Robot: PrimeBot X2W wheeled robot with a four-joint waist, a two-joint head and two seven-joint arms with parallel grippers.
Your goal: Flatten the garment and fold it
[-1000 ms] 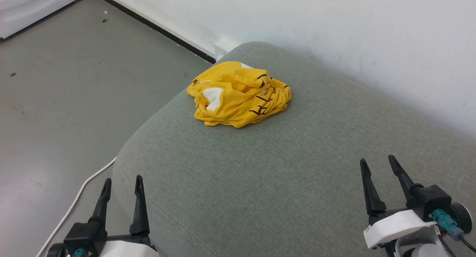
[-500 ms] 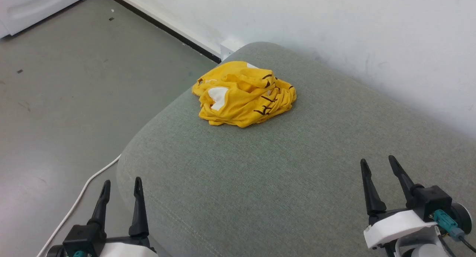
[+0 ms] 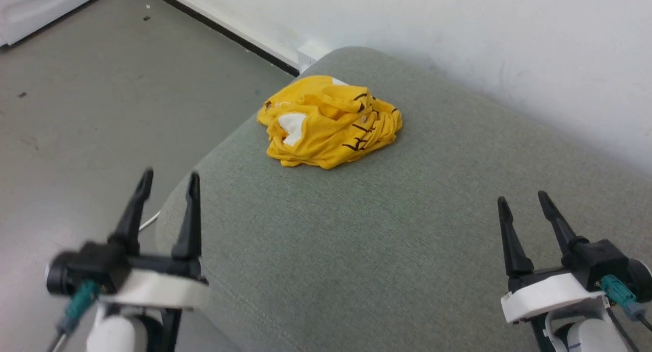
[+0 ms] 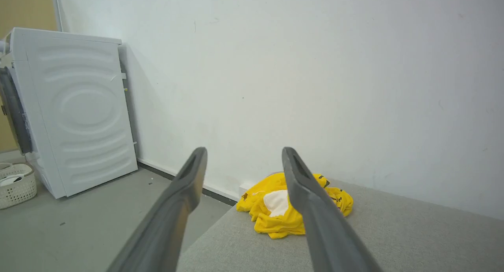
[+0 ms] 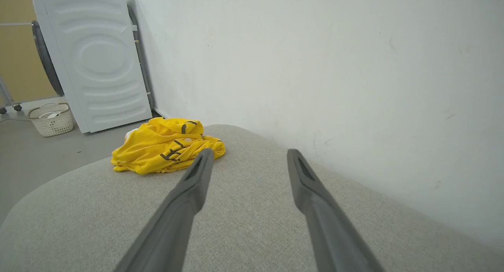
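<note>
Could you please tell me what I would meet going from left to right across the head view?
In order: the left gripper, jaws open → the crumpled yellow T-shirt, lying on the grey cushion → the right gripper, jaws open.

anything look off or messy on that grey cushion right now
The bright yellow T-shirt with black stripes and a white patch lies crumpled in a heap, not spread flat, near the far left edge of the grey fabric cushion. Nothing looks spilled or damaged.
</note>
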